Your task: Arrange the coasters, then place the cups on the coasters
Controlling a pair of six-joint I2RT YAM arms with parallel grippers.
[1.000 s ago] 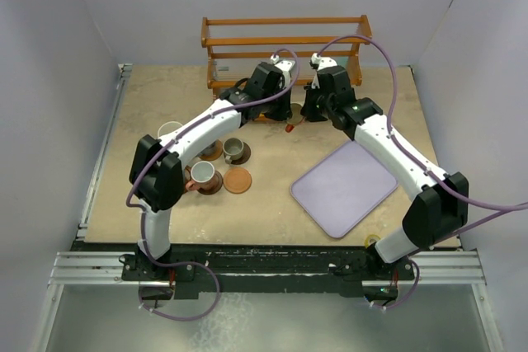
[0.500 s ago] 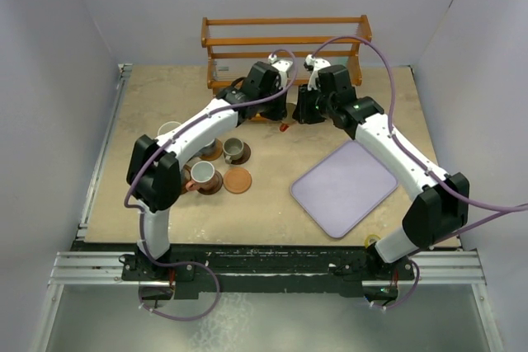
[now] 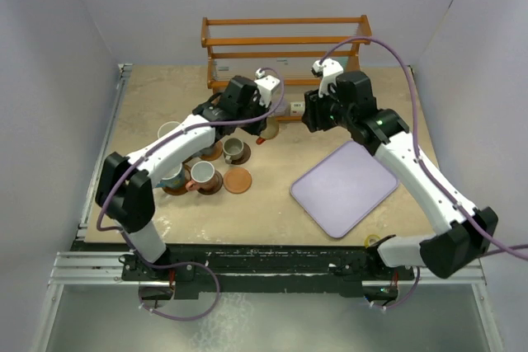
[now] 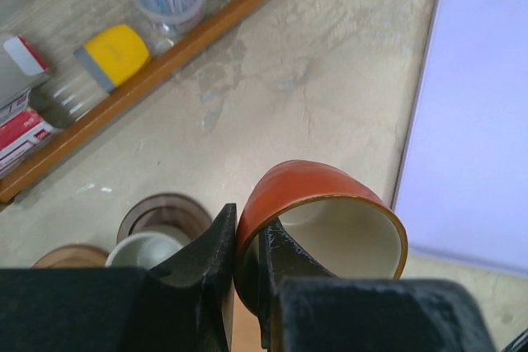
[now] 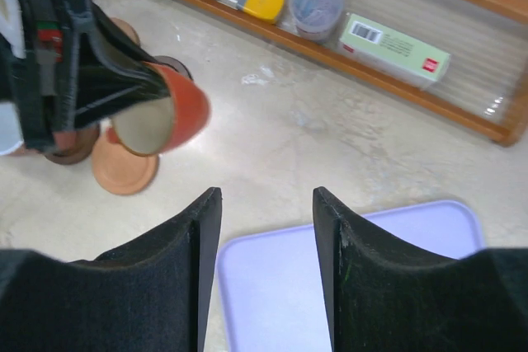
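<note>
As cup (image 4: 299, 189) hangs gripped, barcoded box (image 5: 394, 49), illegible

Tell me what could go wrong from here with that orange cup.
1. The left tool pinches the orange cup by one wall only, tilted sideways in the air; it might slip or swing.
2. The bare coaster lies close beside the brownish cup; lowering the orange cup while tilted could knock that neighbour.

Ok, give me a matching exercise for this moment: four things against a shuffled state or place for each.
1 orange cup
2 lavender tray
3 light orange-brown coaster
4 right gripper

A open, holding nothing
B lying flat, right of centre in the top view
C bare, left of centre in the top view
D pinched by its wall in the left gripper, tipped sideways

Pairs: 1-D, 2-B, 3-C, 4-A
</note>
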